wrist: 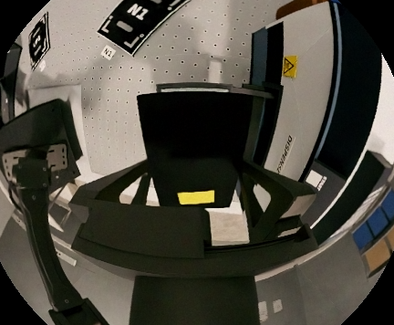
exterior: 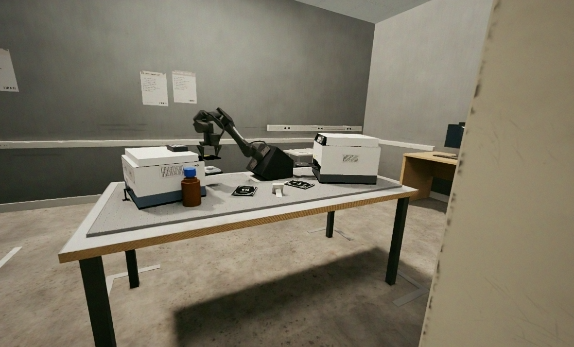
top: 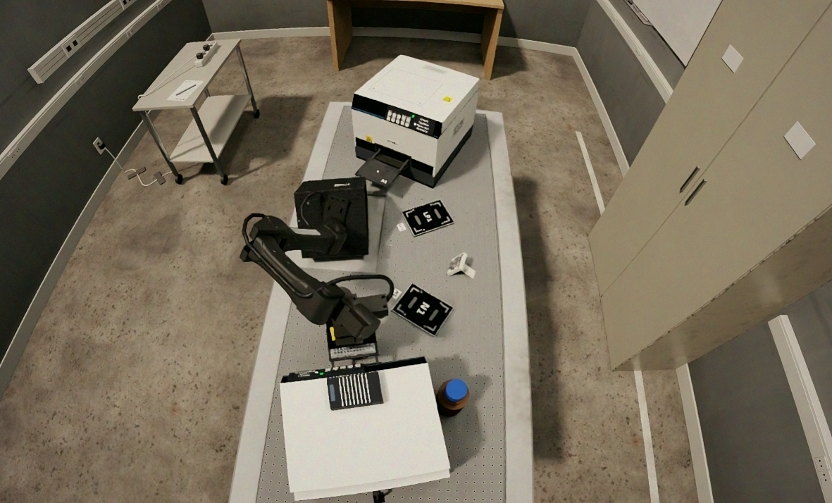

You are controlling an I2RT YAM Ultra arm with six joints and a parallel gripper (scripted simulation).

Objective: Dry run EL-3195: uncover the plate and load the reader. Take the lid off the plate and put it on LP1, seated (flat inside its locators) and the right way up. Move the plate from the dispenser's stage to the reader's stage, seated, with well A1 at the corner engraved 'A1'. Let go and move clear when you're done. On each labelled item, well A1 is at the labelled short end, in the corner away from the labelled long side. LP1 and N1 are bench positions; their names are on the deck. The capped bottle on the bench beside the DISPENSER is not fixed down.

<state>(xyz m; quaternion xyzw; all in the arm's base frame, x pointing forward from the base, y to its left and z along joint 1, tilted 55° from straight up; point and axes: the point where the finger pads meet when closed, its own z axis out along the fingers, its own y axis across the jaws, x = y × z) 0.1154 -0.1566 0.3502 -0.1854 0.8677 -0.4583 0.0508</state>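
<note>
Your hand (exterior: 209,151) is spread wide around the dark lid (wrist: 193,129), above the plate (top: 351,354) at the tabletop's (top: 468,299) 6 o'clock end. The lid looks light, stiff and slippery, so grip its side edges level.

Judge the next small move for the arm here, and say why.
Probably carry the lid, kept level, across the bench toward LP1. The gripper holds it above the plate, whose wells show uncovered on the dispenser's stage, and LP1 has nothing on it yet.
</note>
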